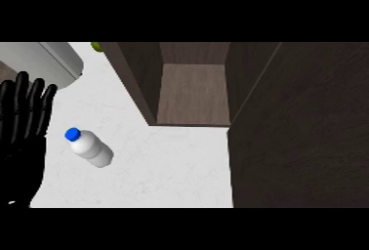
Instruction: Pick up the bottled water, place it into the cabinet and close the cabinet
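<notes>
- The left hand [25,114] rests at the view's left edge, fingers straight and up, holding nothing; the right hand is out of view.
- Just right of it, the bottled water [90,149] stands on the white surface [166,166], blue cap tilted toward the hand.
- Grasp the body below the cap.
- Farther right, the cabinet [193,93] stands open, its door [299,127] swung out; keep the bottle upright going in.

A kitchen, seen from above. A white marbled counter [166,166] fills the middle. A dark wooden cabinet [194,93] stands open at the far right.
</notes>
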{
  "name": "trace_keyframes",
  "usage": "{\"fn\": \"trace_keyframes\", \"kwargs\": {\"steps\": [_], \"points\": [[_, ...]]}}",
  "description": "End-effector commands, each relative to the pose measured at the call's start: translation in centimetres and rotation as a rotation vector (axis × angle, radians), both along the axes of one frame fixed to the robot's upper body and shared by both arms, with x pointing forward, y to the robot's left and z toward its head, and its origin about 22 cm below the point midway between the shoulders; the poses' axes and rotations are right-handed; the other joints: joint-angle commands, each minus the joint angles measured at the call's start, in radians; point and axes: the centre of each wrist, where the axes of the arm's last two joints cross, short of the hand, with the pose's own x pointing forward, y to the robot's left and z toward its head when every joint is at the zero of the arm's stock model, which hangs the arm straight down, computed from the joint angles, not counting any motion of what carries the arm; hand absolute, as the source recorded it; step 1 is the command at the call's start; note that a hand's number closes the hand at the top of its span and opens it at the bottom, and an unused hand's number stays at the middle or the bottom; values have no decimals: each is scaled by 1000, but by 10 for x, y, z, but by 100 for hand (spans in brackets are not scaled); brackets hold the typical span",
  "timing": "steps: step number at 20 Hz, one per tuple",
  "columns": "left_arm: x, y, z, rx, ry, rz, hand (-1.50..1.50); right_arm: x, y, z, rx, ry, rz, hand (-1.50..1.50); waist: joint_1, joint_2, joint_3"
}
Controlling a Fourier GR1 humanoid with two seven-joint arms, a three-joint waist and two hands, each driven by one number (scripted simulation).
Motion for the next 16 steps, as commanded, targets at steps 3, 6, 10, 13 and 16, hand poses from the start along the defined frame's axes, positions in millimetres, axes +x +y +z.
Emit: {"fn": "trace_keyframes", "kwargs": {"steps": [3,6,10,13,16], "points": [[10,22,-2,-25,56,-138,-150,-25,2,8,-58,-44,32,-150,-23,-16,8],[18,27,16,7,84,-304,-150,-29,-9,13,-77,-93,63,-150,-30,-17,9],[4,18,-47,-284,572,-238,-150,-32,14,-27,248,255,206,-150,-19,-14,11],[-10,28,-29,-312,611,-265,-150,-53,1,-15,276,274,224,-150,-20,-20,10],[-24,53,-17,-298,633,-255,-150,-65,7,-8,263,289,237,-150,-15,-18,9]]}}
